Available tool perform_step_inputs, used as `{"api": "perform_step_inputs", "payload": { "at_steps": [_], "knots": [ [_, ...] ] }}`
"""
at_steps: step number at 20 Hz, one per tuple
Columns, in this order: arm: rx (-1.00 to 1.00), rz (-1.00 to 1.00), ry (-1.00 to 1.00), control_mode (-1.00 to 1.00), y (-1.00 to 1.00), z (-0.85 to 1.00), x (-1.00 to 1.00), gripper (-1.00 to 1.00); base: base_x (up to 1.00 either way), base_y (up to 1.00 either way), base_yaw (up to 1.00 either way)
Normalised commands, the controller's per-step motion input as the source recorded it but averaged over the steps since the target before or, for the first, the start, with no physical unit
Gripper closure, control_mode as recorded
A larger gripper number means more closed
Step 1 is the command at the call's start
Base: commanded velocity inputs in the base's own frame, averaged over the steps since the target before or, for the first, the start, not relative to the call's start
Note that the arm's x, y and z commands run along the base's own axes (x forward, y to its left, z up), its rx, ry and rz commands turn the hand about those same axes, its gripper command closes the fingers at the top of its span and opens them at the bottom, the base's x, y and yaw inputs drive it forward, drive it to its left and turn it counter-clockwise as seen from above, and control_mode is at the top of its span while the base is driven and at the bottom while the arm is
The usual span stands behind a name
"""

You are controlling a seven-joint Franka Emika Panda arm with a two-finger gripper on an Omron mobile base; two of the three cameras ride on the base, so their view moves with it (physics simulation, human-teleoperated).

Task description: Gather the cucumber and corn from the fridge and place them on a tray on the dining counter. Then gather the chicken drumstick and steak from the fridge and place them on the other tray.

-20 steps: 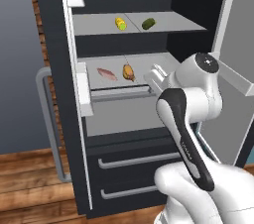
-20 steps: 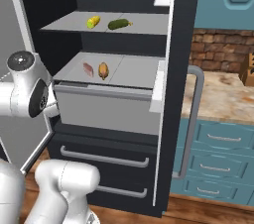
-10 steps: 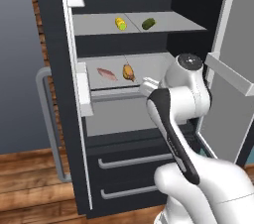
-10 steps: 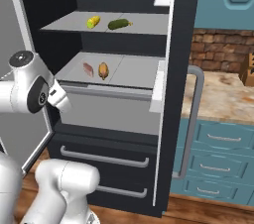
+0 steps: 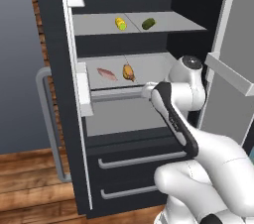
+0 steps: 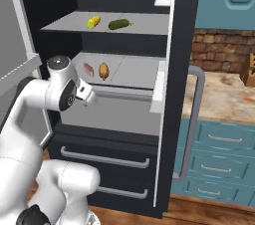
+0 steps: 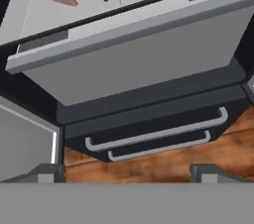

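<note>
Task not yet started
All four foods lie in the fridge (image 5: 59,119); end effector (image 7: 126,171) wide open, empty.

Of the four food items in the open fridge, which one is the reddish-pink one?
The steak, a flat pinkish slab on the lower shelf, left of the golden-tan chicken drumstick. The yellow corn and dark green cucumber lie on the shelf above.
</note>
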Motion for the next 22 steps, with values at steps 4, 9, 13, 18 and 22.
{"api": "perform_step_inputs", "payload": {
  "at_steps": [4,9,13,18,22],
  "knots": [
    [-0.17,0.18,0.05,-1.00,0.08,-0.20,0.55,-1.00,0.00,0.00,0.00],
    [-0.04,0.06,0.03,-1.00,0.01,-0.03,0.12,-1.00,0.00,0.00,0.00],
    [0.00,0.00,0.00,-1.00,0.00,0.00,0.00,-1.00,0.00,0.00,0.00],
    [0.00,0.00,0.00,-1.00,0.00,0.00,0.00,-1.00,0.00,0.00,0.00],
    [0.00,0.00,0.00,1.00,0.00,0.00,0.00,-1.00,0.00,0.00,0.00]
  ]
}}
